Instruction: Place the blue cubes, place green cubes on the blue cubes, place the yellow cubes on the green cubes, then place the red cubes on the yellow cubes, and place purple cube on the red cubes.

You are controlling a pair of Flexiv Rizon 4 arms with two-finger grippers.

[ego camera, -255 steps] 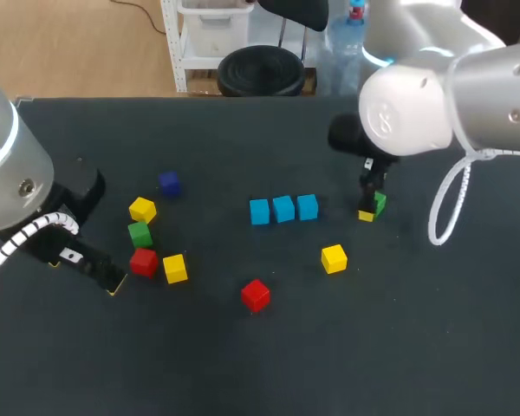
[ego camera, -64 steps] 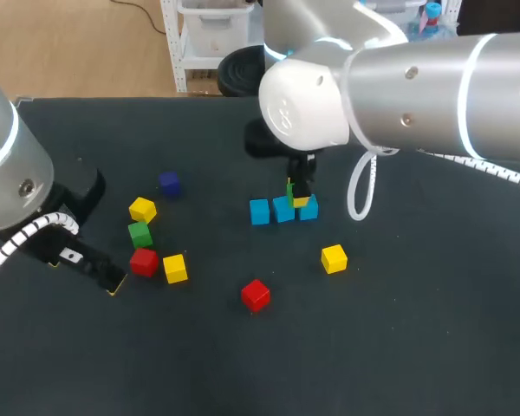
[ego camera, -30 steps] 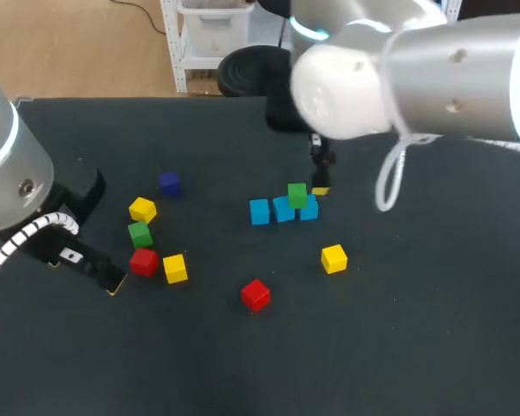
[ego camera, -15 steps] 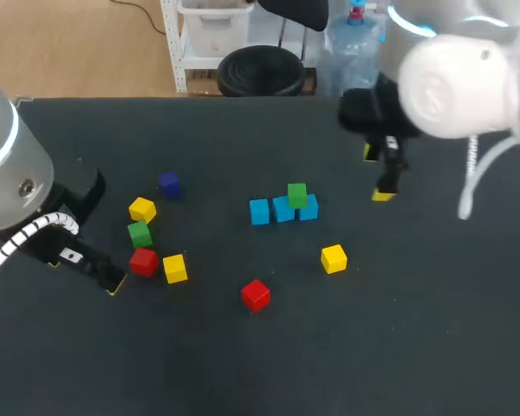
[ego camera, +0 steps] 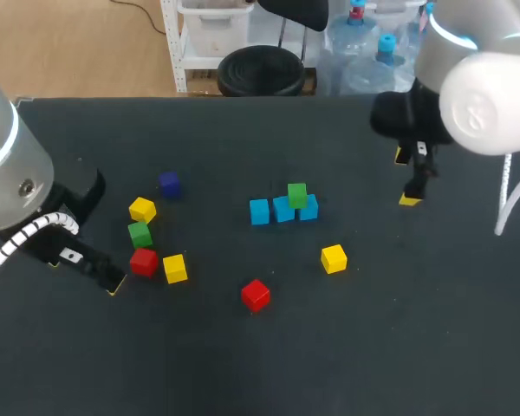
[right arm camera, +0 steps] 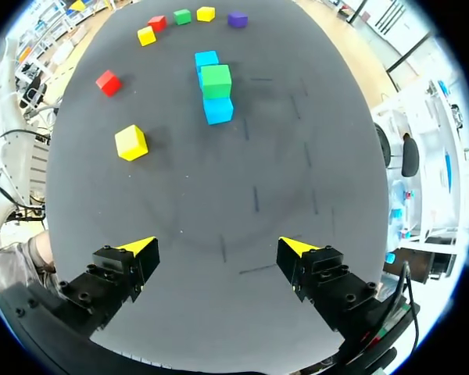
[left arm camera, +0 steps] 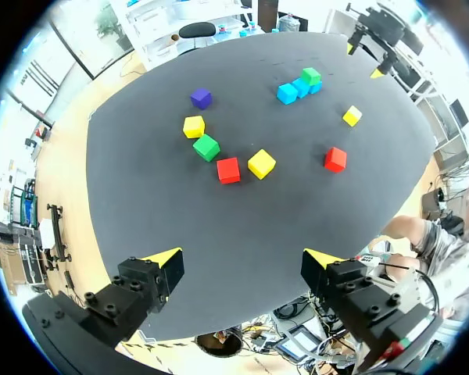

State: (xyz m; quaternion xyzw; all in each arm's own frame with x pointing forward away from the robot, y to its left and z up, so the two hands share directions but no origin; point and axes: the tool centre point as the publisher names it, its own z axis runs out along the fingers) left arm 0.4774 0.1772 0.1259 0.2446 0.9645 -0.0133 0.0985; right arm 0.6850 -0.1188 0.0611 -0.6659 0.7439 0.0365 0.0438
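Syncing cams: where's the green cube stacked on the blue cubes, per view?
Head view: stacked green cube mid-table, atop the blue cubes.
Left wrist view: stacked green cube far across the table.
Right wrist view: stacked green cube beyond the lone yellow cube.
Shared landmark: the blue cubes under it.

**What you can't see**

In your right wrist view, the stacked green cube [right arm camera: 216, 80] covers the middle of the blue cubes [right arm camera: 218, 111]. In the head view, the picture's sides cut off your left arm [ego camera: 9, 165] and right arm [ego camera: 494, 95].
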